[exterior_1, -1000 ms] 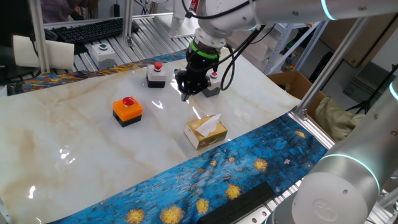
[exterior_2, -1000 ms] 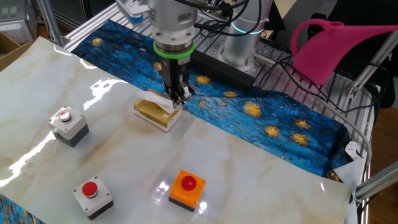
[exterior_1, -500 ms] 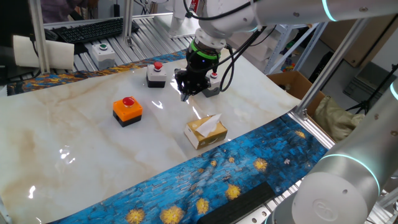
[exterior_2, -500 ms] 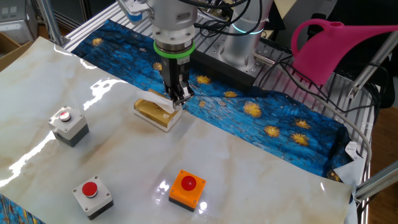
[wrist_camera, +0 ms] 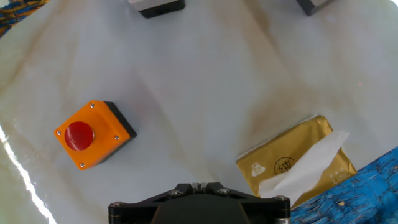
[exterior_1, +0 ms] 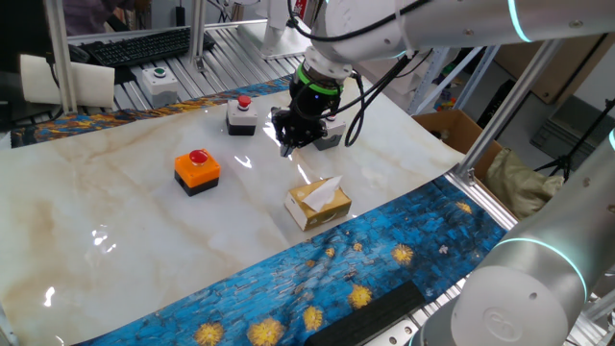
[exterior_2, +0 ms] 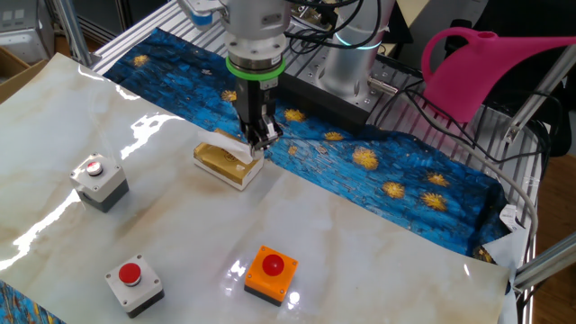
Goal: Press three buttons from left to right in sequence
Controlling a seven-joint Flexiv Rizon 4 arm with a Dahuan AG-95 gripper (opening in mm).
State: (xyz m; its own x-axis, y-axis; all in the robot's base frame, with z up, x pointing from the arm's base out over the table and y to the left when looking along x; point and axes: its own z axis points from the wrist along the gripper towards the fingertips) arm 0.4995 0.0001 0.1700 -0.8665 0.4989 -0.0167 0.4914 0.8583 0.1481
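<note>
The orange button (exterior_1: 197, 171) (exterior_2: 272, 273) (wrist_camera: 93, 134) with its red cap stands on the marble table top. One grey button (exterior_1: 241, 115) (exterior_2: 132, 283) stands farther back. The other grey button (exterior_1: 328, 133) (exterior_2: 99, 180) is partly hidden behind the arm in one fixed view. In the hand view both grey boxes are cut off at the top edge. My gripper (exterior_1: 287, 144) (exterior_2: 259, 144) (wrist_camera: 199, 186) hangs shut and holds nothing, above the table between the grey buttons and a tissue box. It touches no button.
A yellow tissue box (exterior_1: 317, 204) (exterior_2: 228, 163) (wrist_camera: 297, 163) lies well below the gripper's tip. A pale box with a green button (exterior_1: 159, 83) sits off the table's far edge. A blue patterned cloth (exterior_2: 378, 166) borders the table, with a pink watering can (exterior_2: 486, 63) beyond.
The wrist and upper arm have shifted slightly sideways. The fingertips stay almost in the same spot, still shut. Buttons and tissue box have not moved.
</note>
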